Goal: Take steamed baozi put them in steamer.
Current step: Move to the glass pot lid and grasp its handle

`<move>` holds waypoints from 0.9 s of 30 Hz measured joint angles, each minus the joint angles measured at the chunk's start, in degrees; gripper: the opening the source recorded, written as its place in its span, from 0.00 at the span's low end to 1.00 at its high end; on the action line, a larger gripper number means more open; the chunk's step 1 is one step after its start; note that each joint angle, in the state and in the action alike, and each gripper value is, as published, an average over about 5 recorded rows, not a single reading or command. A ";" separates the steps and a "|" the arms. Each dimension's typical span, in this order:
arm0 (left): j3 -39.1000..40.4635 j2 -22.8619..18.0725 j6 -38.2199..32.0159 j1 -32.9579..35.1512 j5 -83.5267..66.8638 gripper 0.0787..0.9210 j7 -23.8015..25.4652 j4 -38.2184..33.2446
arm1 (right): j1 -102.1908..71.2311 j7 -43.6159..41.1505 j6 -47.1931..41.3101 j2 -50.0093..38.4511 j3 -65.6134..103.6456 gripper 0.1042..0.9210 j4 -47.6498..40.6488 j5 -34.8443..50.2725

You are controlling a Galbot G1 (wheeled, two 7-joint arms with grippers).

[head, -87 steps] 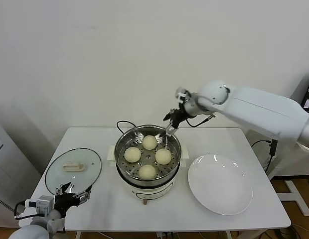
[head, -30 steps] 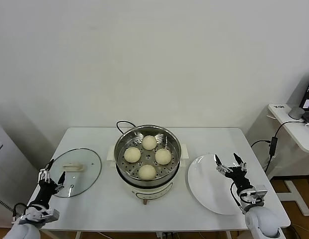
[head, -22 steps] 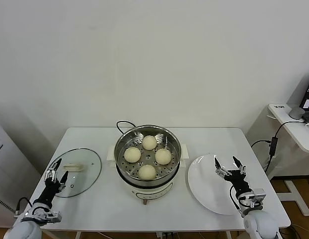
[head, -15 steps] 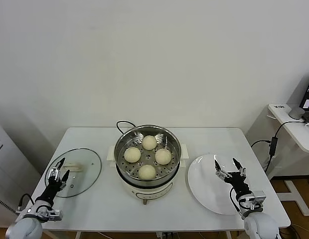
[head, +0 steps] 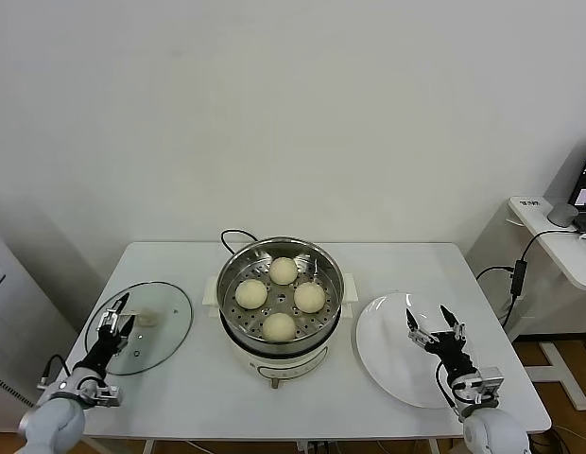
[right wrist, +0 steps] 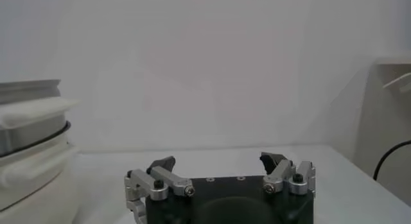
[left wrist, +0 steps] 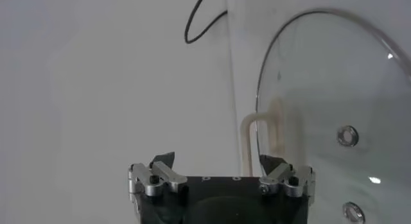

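Observation:
The steamer [head: 265,249], a shiny steel pot on a white base, stands mid-table. Several round cream baozi lie on its perforated floor, among them one at the back [head: 284,270] and one at the front [head: 279,326]. My left gripper [head: 118,317] hovers open and empty over the left part of the glass lid [head: 165,317], left of the steamer. In the left wrist view the left gripper [left wrist: 218,160] faces the lid [left wrist: 334,116]. My right gripper [head: 433,326] is open and empty over the white plate [head: 387,350]. The right wrist view shows the right gripper [right wrist: 218,161] and the steamer [right wrist: 29,135] off to one side.
A black cord [head: 232,235] runs from behind the steamer. The lid's cream handle [left wrist: 257,132] shows through the glass. A second table with a cable stands beyond the right edge [head: 548,236]. The wall is close behind the table.
The right arm has left the steamer and come down by the plate. Over the last second the left gripper slid toward the lid and the right one eased slightly toward the front. Both stayed open.

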 measured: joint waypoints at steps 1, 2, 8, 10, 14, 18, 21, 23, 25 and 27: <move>0.07 -0.10 -0.07 -0.39 0.22 0.88 -0.05 0.36 | -0.04 -0.05 0.01 0.01 0.06 0.88 0.00 -0.01; 0.13 -0.21 -0.14 -0.79 0.43 0.88 -0.11 0.73 | -0.08 -0.09 0.02 0.02 0.12 0.88 0.00 -0.03; 0.23 -0.94 -0.44 -2.88 1.24 0.88 -0.55 2.72 | -0.51 -0.41 0.04 0.12 0.58 0.88 0.15 -0.05; 0.24 -1.03 -0.63 -3.25 1.45 0.85 -0.58 3.12 | -0.63 -0.53 0.05 0.15 0.77 0.88 0.10 -0.05; 0.21 -1.19 -1.16 -3.64 1.73 0.72 -0.74 3.63 | -0.70 -0.65 0.06 0.19 1.03 0.88 0.05 -0.05; 0.07 -1.27 -1.70 -3.68 1.91 0.59 -1.00 3.74 | -0.65 -0.71 0.03 0.20 1.08 0.88 0.13 -0.05; -0.19 -1.27 -2.09 -3.60 1.84 0.49 -1.34 3.61 | -0.64 -0.76 0.00 0.24 1.08 0.88 0.20 -0.06; -0.35 -1.19 -2.32 -3.46 1.63 0.42 -1.47 3.40 | -0.66 -0.80 -0.02 0.27 1.08 0.88 0.24 -0.07; -0.50 -1.00 -2.46 -3.26 1.20 0.35 -1.46 3.08 | -0.69 -0.82 -0.04 0.25 1.09 0.88 0.30 -0.07; -0.69 -0.73 -2.52 -3.03 0.58 0.28 -1.34 2.60 | -0.71 -0.83 -0.06 0.19 1.11 0.88 0.40 -0.06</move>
